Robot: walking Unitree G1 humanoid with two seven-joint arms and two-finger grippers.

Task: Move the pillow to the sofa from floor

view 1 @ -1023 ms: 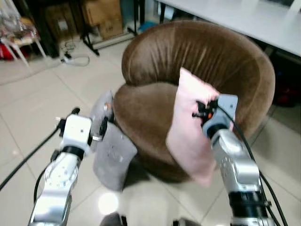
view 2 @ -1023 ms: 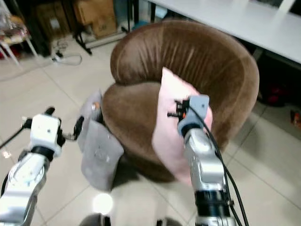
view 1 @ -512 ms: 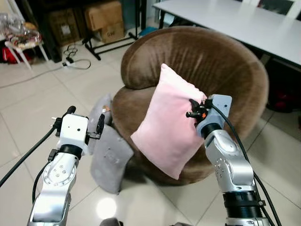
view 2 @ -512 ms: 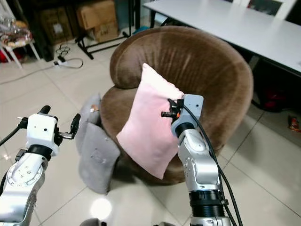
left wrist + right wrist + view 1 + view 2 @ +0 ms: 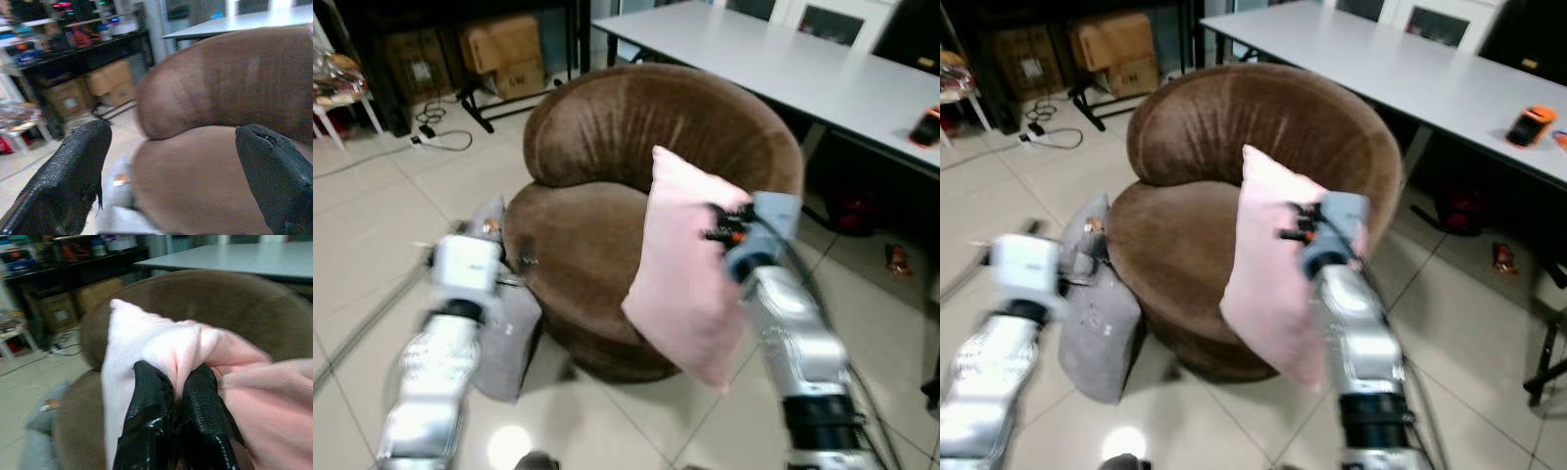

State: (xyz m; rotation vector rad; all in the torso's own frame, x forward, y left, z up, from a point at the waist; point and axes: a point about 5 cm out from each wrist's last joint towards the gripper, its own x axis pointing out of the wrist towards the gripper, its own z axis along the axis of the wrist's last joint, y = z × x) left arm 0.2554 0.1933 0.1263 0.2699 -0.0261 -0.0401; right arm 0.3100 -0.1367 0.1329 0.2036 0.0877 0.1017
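Room: pale tiled floor point(image 5: 372, 206), with a long white table point(image 5: 1400, 69) behind the seat and dark shelving along the far wall.
Sofa: round brown velvet sofa point(image 5: 607, 157) with a curved back, standing in the middle of the floor in front of the table.
Pillow: pink pillow point(image 5: 685, 264) hangs off the floor, pinched near its upper edge, with its body drooping in front of the sofa's right front edge. It is over the seat rim rather than lying on the cushion.
Right gripper: right gripper point(image 5: 176, 396) has its two black fingers pressed together on a bunched fold of the pink fabric.
Left gripper: left gripper point(image 5: 171, 166) is raised at the sofa's left side, fingers spread wide with nothing between them; the arm is blurred in the head views.
Grey cushions: two grey cushions point(image 5: 1097, 323) lean against the sofa's left base on the floor.
Boxes: cardboard boxes point(image 5: 499, 44) sit under the shelving; any print on them is too blurred to read.
Table items: an orange and black object point(image 5: 1531, 124) lies on the table's right end.
Cable: a dark cable point(image 5: 440, 137) trails on the tiles near the boxes.
Writing: no label or brand is legible.
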